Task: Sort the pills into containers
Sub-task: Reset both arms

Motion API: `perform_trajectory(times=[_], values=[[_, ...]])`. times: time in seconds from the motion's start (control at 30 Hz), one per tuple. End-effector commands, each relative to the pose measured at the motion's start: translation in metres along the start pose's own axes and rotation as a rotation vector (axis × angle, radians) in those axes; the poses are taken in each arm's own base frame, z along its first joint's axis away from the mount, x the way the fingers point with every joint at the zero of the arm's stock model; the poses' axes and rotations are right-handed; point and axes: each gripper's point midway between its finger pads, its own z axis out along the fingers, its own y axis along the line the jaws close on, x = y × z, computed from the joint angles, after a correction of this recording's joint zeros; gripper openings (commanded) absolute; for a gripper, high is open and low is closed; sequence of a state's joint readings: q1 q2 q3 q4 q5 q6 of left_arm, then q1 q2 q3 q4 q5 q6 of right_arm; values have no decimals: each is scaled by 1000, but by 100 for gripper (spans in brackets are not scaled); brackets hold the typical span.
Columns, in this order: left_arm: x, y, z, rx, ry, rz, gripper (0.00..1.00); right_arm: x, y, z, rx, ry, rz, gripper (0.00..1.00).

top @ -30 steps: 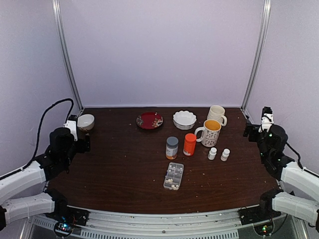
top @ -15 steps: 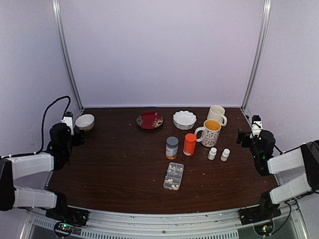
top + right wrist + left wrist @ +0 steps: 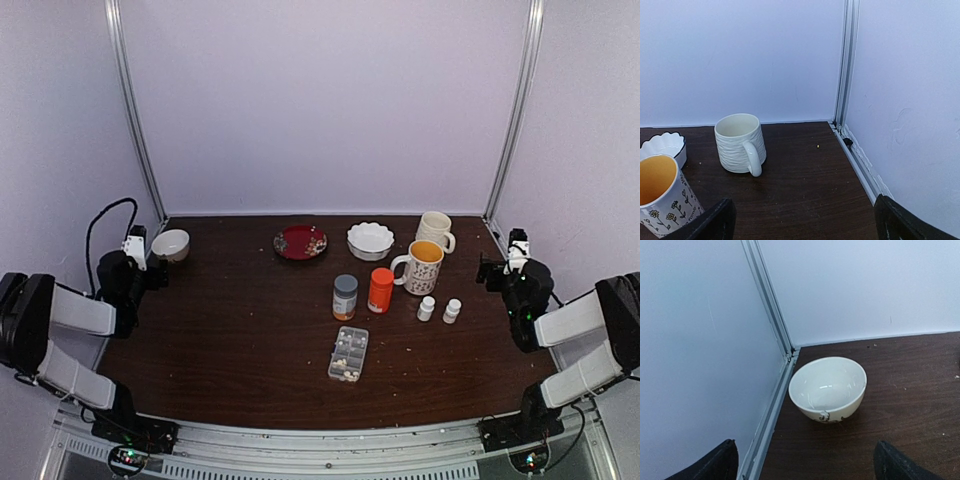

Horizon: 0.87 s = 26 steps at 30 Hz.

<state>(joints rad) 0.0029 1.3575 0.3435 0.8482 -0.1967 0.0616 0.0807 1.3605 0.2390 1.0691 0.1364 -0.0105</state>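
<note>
Left gripper [image 3: 807, 467]: jaws spread wide with nothing between them. A white bowl [image 3: 828, 388] sits just ahead of it.

Right gripper [image 3: 805, 227]: jaws likewise wide apart and empty, with a ribbed white mug [image 3: 740, 142] ahead and to its left.

Pill box [image 3: 348, 353]: well apart from both grippers, inboard of each, roughly midway between them and nearer the arm bases. Pills [image 3: 346, 351] show as pale bits inside it. The lid's position cannot be told.

Judgement: the pills are light, hard and smooth, and liable to roll or flick away. Pinch each across its middle with the fingertips only, closing gently. The box is light and will likely slide if nudged.
</note>
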Motion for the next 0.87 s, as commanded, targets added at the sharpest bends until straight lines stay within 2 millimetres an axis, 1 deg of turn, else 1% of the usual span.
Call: perform_trajectory(times=[0.0, 0.03, 0.1, 0.83], values=[[-7, -5, 5, 38, -67, -28, 98, -15, -5, 3, 25, -49, 24, 100], [-12, -4, 5, 39, -92, -31, 97, -15, -5, 4, 25, -46, 23, 100], [-8, -1, 5, 25, -77, -38, 98, -15, -5, 4, 24, -48, 23, 100], [-10, -1, 4, 25, -88, -38, 98, -15, -5, 4, 24, -47, 23, 100]])
